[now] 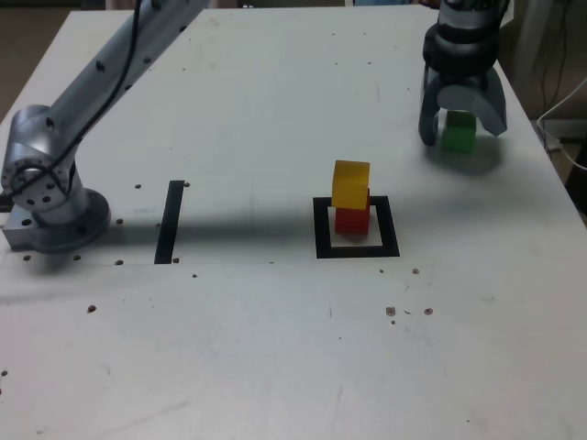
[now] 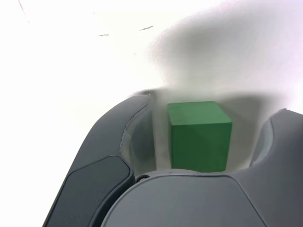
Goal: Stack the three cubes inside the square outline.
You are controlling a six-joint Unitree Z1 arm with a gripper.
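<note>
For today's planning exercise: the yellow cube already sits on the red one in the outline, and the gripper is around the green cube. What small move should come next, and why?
Probably finish closing the gripper on the green cube. In the wrist view the cube sits between the jaws with gaps on both sides, so it isn't clamped yet and lifting now would likely leave it on the table.

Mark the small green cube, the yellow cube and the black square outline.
Small green cube (image 2: 199, 135): wrist view, front face.
Yellow cube (image 1: 350, 183): exterior view, front face.
Black square outline (image 1: 358, 249): exterior view, near edge of the frame.
</note>
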